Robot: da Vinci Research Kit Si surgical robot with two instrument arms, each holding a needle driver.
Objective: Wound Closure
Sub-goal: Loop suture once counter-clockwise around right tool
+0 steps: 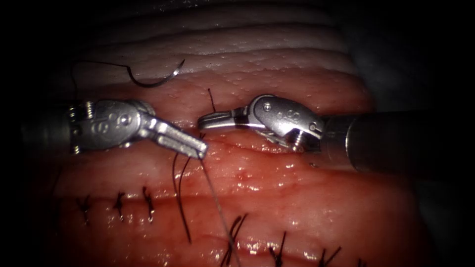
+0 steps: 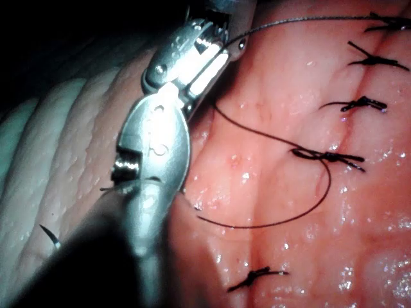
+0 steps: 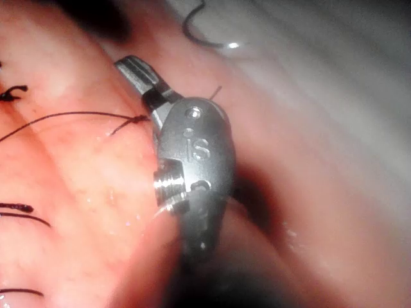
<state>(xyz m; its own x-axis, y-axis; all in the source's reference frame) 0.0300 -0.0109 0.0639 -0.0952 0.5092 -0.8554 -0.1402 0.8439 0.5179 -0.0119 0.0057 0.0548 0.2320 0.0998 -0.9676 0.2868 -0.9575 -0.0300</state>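
The curved needle (image 1: 156,81) lies free on the pale tissue at the upper left, beyond the left tool, held by neither tool and not in the tissue; it shows again (image 3: 207,40) in the right wrist view. My left tool (image 1: 200,151) (image 2: 234,42) is shut on a grey strand of thread (image 1: 217,202) (image 2: 302,22) that runs down across the tissue. My right tool (image 1: 202,121) (image 3: 128,64) points left, its tip close above the left tool's, shut on nothing, a short dark thread end (image 1: 212,99) (image 3: 131,120) standing free behind it.
Dark loose thread loops (image 1: 179,198) (image 2: 308,205) hang below the left tool's tip. Finished stitches with cut ends sit in a row lower left (image 1: 118,202) and lower right (image 1: 277,252). Red fluid wets the tissue (image 1: 307,198).
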